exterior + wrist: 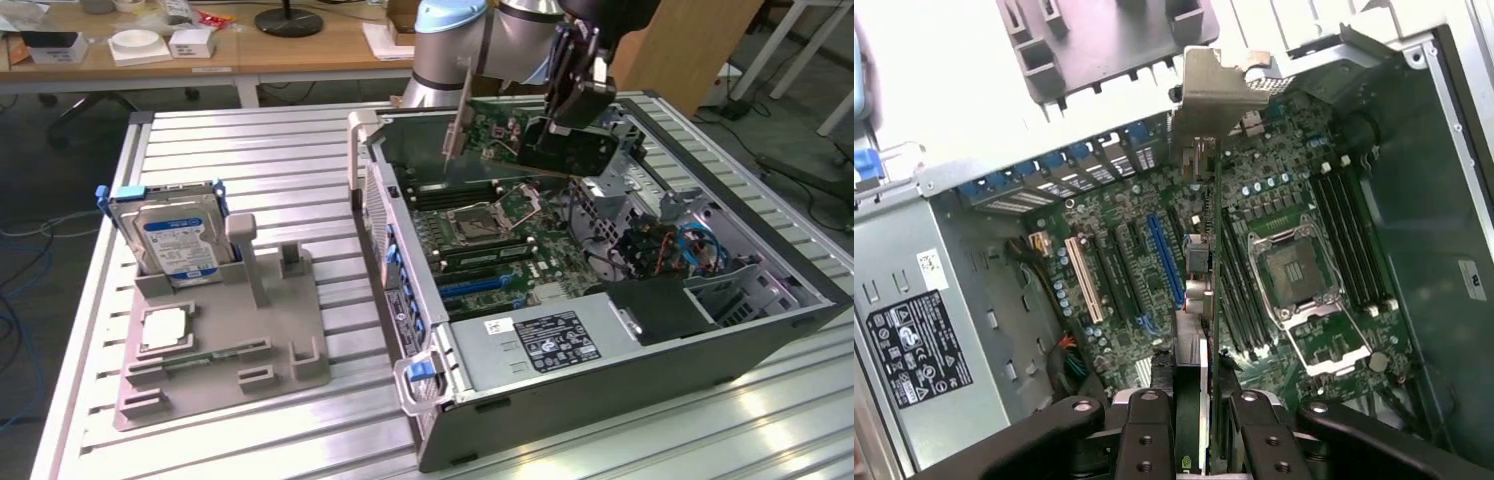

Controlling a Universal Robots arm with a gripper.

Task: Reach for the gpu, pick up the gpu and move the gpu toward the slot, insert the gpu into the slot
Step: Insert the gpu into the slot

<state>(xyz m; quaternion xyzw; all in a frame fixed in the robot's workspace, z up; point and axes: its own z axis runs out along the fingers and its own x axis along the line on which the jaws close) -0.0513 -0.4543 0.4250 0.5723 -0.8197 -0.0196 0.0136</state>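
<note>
Gripping the gpu [1219, 95] (held edge-on), the tool [1192, 410] hangs above the green motherboard [1274, 200].

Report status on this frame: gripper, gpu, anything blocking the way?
Status: gripper shut on gpu. The gpu is held on edge above the motherboard inside the open case, not seated. Nothing seen between gpu and motherboard.

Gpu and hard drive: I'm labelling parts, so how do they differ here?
The gpu is a thin circuit card with a silver bracket; the hard drive is a thicker silver block with a blue label. The gpu is gripped by the gripper above the motherboard; the hard drive stands in the grey holder. Both are on edge.
</note>
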